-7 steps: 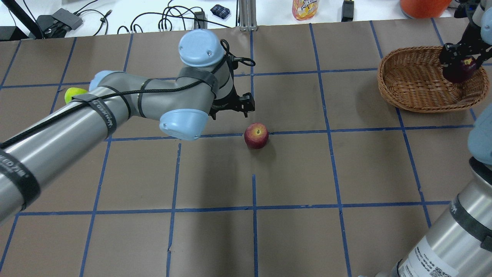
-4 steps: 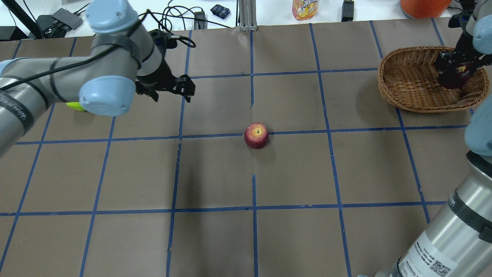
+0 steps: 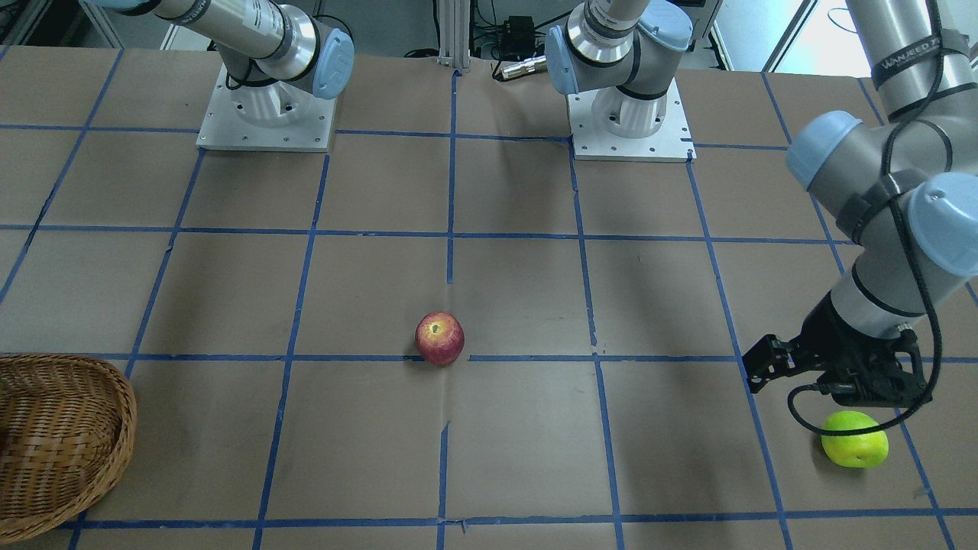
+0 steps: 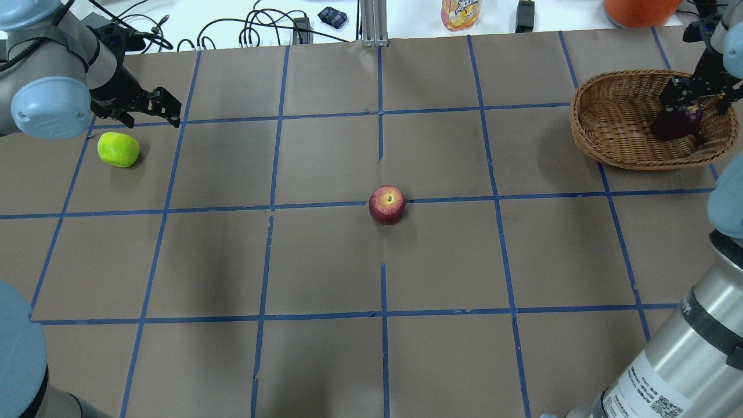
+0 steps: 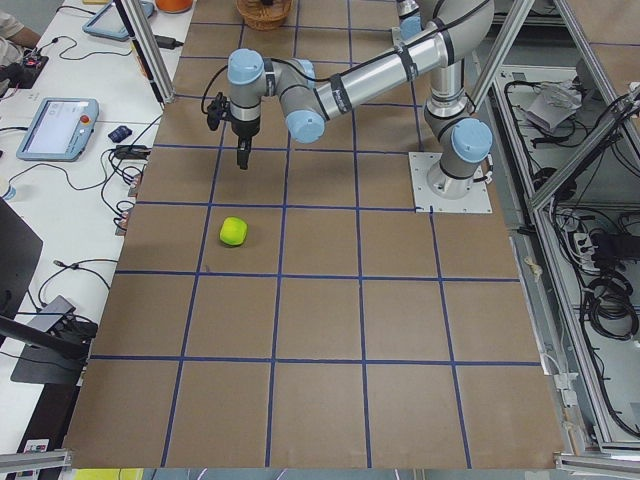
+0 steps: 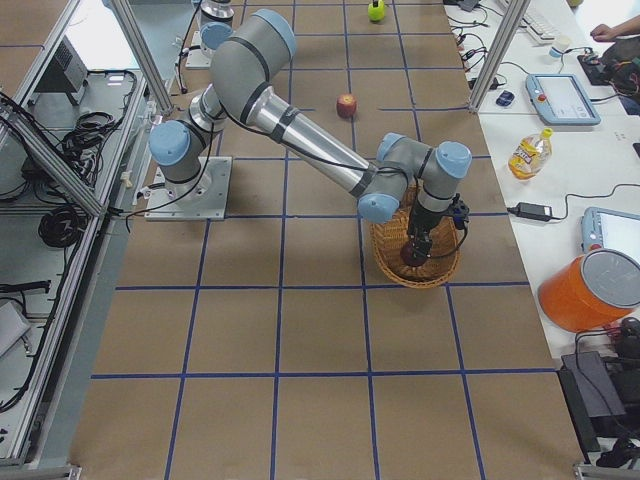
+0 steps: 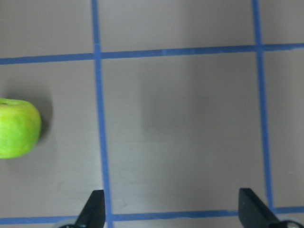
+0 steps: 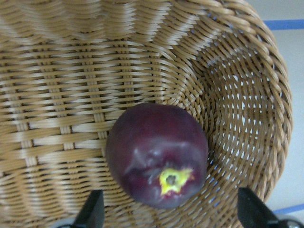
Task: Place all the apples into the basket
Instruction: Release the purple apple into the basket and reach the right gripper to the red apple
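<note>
Now, maroon apple (image 8: 156, 156) in basket (image 8: 57, 71) under right gripper (image 8: 171, 216), jaws spread wide and empty, left gripper (image 7: 171, 211) likewise near green apple (image 7: 18, 128), red apple (image 4: 387, 204) on table (image 4: 464, 261)

On my overhead feed, the basket (image 4: 583, 125) sits at the upper right of the table (image 4: 441, 261). One apple (image 4: 673, 125) lies in it, toward its right side, and I see the right gripper (image 4: 695, 103) just above that apple in the frame. A second apple (image 4: 387, 204) lies on the table at the frame's centre, well apart from everything else. The third apple (image 4: 118, 149) lies on the table at the upper left, with the left gripper (image 4: 165, 108) near it, up and to its right.
</note>
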You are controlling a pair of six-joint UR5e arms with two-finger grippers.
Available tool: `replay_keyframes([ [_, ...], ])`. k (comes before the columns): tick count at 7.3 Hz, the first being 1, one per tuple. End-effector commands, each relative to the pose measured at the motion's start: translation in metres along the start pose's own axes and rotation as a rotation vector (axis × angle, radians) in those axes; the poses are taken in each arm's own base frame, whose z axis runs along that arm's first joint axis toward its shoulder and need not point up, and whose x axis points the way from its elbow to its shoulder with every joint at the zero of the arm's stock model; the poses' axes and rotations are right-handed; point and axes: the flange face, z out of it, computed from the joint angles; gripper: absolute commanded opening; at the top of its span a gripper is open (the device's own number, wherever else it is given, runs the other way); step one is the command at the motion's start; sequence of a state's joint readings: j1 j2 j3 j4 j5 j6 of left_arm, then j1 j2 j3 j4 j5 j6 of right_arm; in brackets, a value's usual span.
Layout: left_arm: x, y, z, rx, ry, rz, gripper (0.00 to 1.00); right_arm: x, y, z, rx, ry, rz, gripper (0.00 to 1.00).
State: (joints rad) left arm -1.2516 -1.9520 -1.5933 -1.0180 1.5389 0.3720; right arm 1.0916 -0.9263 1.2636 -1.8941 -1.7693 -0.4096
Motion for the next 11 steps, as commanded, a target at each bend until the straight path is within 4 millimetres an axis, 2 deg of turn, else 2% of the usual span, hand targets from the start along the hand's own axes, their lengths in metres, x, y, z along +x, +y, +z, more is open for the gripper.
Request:
replay_keyframes([
  [1, -0.056, -0.007, 0.042, -0.005, -0.013, 0.170, 1.00, -0.060, 0.025, -0.066, -0.045, -0.163, 0.010, 1.00],
  [2, -0.086, -0.006, 0.052, 0.000, -0.023, 0.173, 1.00, -0.124, 0.037, -0.103, -0.052, -0.184, 0.067, 1.00],
  [3, -0.106, -0.008, 0.064, 0.004, -0.056, 0.210, 1.00, -0.203, 0.046, -0.116, -0.083, -0.173, 0.102, 1.00],
  [4, -0.122, -0.008, 0.077, -0.007, -0.070, 0.244, 1.00, -0.254, 0.054, -0.125, -0.087, -0.182, 0.121, 1.00],
  [7, -0.143, -0.001, 0.116, -0.032, -0.056, 0.231, 1.00, -0.391, 0.087, -0.121, -0.135, -0.216, 0.239, 1.00],
  [9, -0.146, -0.002, 0.133, -0.022, -0.063, 0.232, 0.99, -0.452, 0.103, -0.107, -0.231, -0.294, 0.360, 1.00],
  [10, -0.145, -0.003, 0.132, -0.018, -0.065, 0.238, 0.70, -0.489, 0.115, -0.092, -0.258, -0.273, 0.331, 1.00],
  [11, -0.145, -0.003, 0.127, -0.012, -0.070, 0.240, 0.57, -0.516, 0.121, -0.079, -0.243, -0.272, 0.325, 1.00],
])
